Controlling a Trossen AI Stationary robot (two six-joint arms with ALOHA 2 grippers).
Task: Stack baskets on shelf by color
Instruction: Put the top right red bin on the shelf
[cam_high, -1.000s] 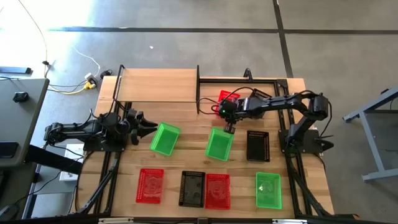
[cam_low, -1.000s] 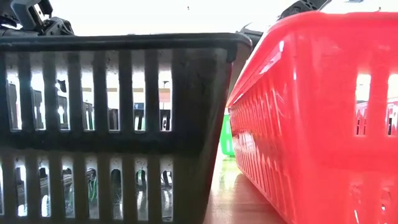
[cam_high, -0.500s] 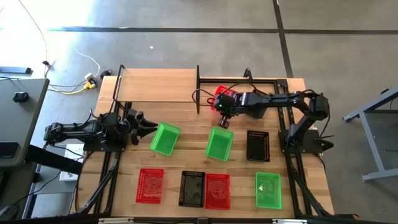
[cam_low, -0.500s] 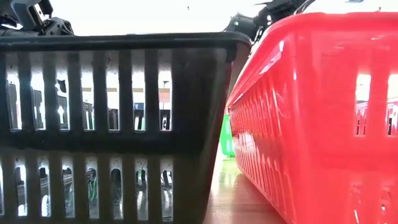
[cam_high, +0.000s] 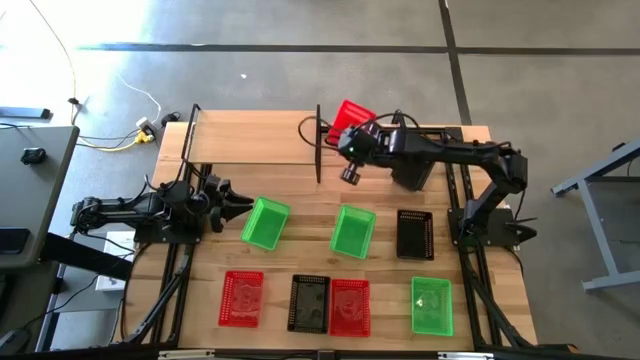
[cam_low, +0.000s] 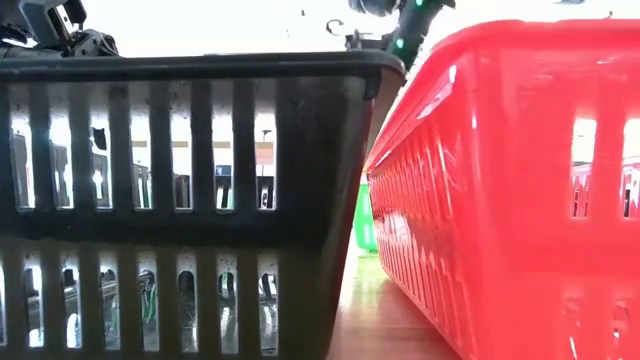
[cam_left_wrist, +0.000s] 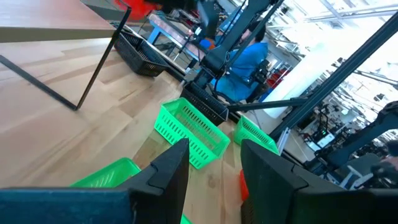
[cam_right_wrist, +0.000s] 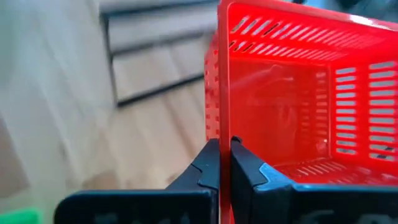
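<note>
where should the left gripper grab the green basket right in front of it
Take the green basket by the rim of its near long wall, coming from above with one finger inside and one outside. It sits upright and open-topped, slightly skewed, with that thin wall facing the open left gripper; nothing touches it.

In the low view a black basket (cam_low: 190, 190) and a red basket (cam_low: 520, 180) stand so close to the camera that both run off the picture's edges and screen nearly all of the desk behind them; only a sliver of a green basket (cam_low: 365, 220) shows in the gap between them. In the right wrist view the held red basket (cam_right_wrist: 292, 99) is cut off at the edge, and the wood beyond it is smeared. In the high view, part of that red basket (cam_high: 350, 115) lies under the right hand (cam_high: 352, 143). In the left wrist view, the near green basket (cam_left_wrist: 106, 174) is cut by the left hand's fingers (cam_left_wrist: 168, 174).
</note>
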